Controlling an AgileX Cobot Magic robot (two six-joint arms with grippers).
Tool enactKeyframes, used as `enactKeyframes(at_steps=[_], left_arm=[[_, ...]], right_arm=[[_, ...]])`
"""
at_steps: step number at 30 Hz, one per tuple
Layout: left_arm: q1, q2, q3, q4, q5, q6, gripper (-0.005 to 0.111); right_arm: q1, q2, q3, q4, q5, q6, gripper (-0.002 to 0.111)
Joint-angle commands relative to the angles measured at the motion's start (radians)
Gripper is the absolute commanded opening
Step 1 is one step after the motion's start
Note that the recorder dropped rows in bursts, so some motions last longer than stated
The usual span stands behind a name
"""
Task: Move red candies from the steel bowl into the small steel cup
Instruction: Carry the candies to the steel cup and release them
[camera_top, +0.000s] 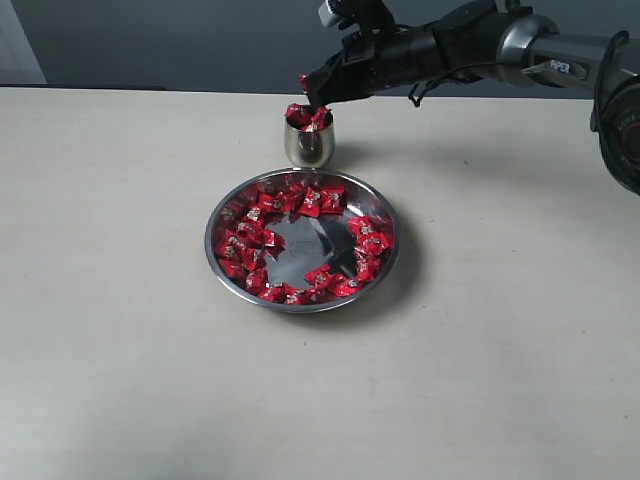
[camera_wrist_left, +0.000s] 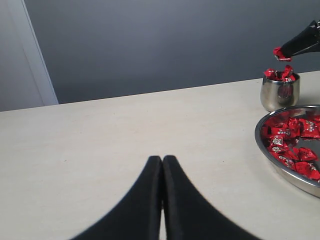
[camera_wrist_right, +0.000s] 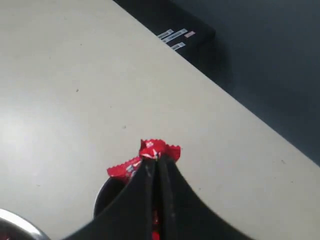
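Red crinkled foil wraps every one of the small red candies (camera_top: 300, 200) lying in a ring inside the one wide, shallow, shiny steel bowl (camera_top: 212, 240) at the centre of the exterior frame. The middle of the bowl is bare. The candies are too crowded for an exact count, but there are roughly thirty. Just above the bowl in that frame stands the one small steel cup (camera_top: 309, 148), rounded and shiny, heaped past its rim with about four more candies. The black right hand (camera_top: 308, 90) reaches in from the upper right and hangs just over the cup, its fingers pinched narrow on a single candy (camera_wrist_right: 150, 150). The black left hand (camera_wrist_left: 162, 161), at the lower middle of its wrist view, is pressed closed and empty above the pale desk (camera_top: 120, 320).
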Motion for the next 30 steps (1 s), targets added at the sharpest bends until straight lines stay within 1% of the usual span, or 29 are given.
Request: enactKeyframes(at_steps=[1,5,10,12,30], left_arm=[[-0.006,-0.005,0.002,-0.004,-0.006,-0.004,0.000],[-0.006,-0.005,0.002,-0.004,-0.006,-0.004,0.000],[-0.006,-0.005,0.002,-0.004,-0.006,-0.004,0.000],[-0.006,-0.005,0.002,-0.004,-0.006,-0.004,0.000],[-0.006,-0.005,0.002,-0.004,-0.006,-0.004,0.000]], right_arm=[[-0.004,0.014,-0.006,-0.033,0.017,-0.008,-0.001],[-0.004,0.021,-0.006,-0.046,0.017,-0.008,0.001],[-0.004,0.021,-0.006,-0.053,0.017,-0.008,0.019],[-0.004,0.021,-0.006,-0.053,0.017,-0.008,0.021],[-0.004,0.019,-0.006,-0.053,0.076,-0.001,0.022]])
